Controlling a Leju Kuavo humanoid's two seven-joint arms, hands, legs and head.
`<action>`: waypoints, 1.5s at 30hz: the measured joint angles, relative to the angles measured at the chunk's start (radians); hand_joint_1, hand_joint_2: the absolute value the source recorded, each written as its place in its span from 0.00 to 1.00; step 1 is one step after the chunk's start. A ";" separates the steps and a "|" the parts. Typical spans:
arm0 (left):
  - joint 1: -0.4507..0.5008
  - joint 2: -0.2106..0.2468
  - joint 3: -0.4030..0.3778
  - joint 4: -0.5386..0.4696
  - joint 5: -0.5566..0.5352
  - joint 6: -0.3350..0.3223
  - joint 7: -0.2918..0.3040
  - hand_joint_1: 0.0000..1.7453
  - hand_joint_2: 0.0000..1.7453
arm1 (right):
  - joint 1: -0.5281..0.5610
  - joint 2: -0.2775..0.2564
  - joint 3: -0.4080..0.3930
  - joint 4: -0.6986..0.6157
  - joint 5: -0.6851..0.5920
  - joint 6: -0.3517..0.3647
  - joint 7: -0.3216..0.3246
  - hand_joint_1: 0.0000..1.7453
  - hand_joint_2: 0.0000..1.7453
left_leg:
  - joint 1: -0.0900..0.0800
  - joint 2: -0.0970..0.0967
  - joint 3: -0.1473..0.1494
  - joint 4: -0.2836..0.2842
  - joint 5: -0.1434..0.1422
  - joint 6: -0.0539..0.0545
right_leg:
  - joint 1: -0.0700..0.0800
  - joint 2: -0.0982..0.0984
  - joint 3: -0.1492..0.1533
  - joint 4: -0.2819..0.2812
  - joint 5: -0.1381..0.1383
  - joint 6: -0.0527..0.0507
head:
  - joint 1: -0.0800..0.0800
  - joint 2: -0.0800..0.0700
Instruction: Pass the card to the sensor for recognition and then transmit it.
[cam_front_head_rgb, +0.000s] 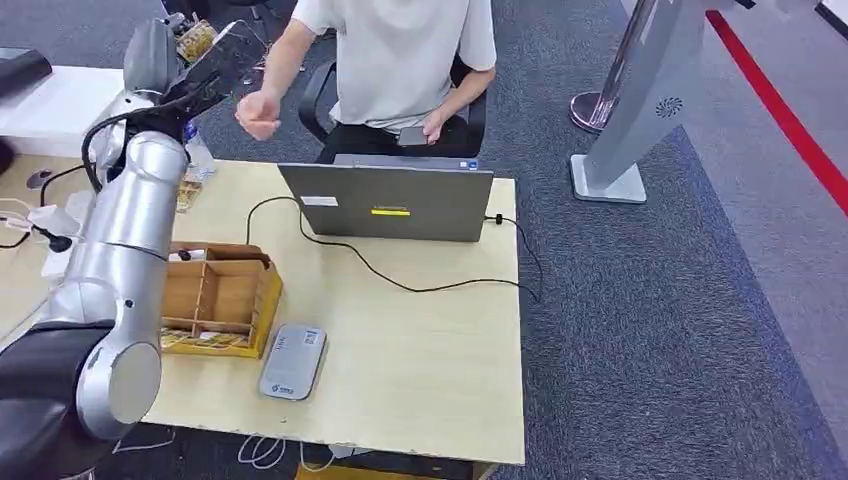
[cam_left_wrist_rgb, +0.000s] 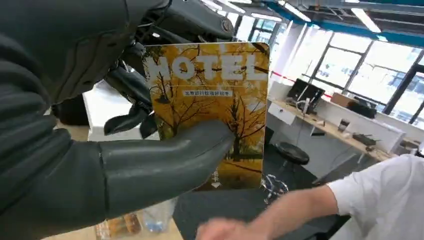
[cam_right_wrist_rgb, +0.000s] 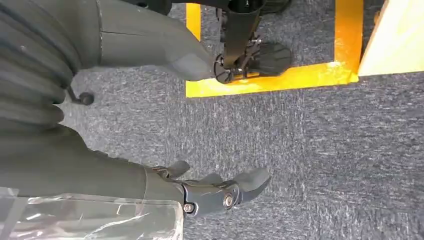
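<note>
My left hand (cam_front_head_rgb: 213, 68) is raised at the far left of the table and holds the card (cam_front_head_rgb: 194, 40). In the left wrist view the card (cam_left_wrist_rgb: 210, 110) is yellow with autumn trees and the word HOTEL, pinched upright between my thumb (cam_left_wrist_rgb: 165, 162) and the dark fingers (cam_left_wrist_rgb: 130, 85) behind it. A person's hand (cam_front_head_rgb: 258, 115) reaches toward it and appears blurred just under the card (cam_left_wrist_rgb: 225, 231). The grey card sensor (cam_front_head_rgb: 293, 362) lies flat on the table near the front edge. My right hand (cam_right_wrist_rgb: 200, 192) hangs over carpet, fingers apart, holding nothing.
A wooden compartment box (cam_front_head_rgb: 215, 300) stands beside the sensor. An open laptop (cam_front_head_rgb: 390, 200) with a black cable (cam_front_head_rgb: 420, 288) sits at the table's far edge, with the seated person (cam_front_head_rgb: 400, 60) behind it. A water bottle (cam_front_head_rgb: 197, 155) stands at the far left. A grey stand (cam_front_head_rgb: 625, 130) is on the carpet at right.
</note>
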 joint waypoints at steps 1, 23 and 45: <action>-0.019 0.000 -0.010 0.013 -0.021 0.000 0.009 1.00 1.00 | -0.001 0.000 -0.001 0.000 0.003 0.001 0.002 0.00 1.00 | 0.000 0.000 0.000 0.000 0.000 0.000 | 0.000 0.000 0.000 0.000 0.000 0.000 | 0.001 0.000; 0.007 0.032 -0.340 -0.123 -0.276 0.043 0.037 1.00 1.00 | 0.034 0.016 -0.087 0.006 0.018 0.015 -0.018 0.00 1.00 | -0.001 0.000 -0.001 0.000 0.000 0.000 | -0.002 0.000 0.000 0.000 0.001 0.000 | 0.001 0.000; 0.588 0.230 -0.477 -0.637 -0.327 0.111 0.059 1.00 1.00 | 0.087 0.021 -0.213 0.008 -0.019 -0.003 -0.059 0.00 1.00 | -0.002 -0.002 -0.002 -0.002 0.000 0.000 | -0.003 -0.002 -0.002 0.000 0.000 0.001 | 0.003 0.000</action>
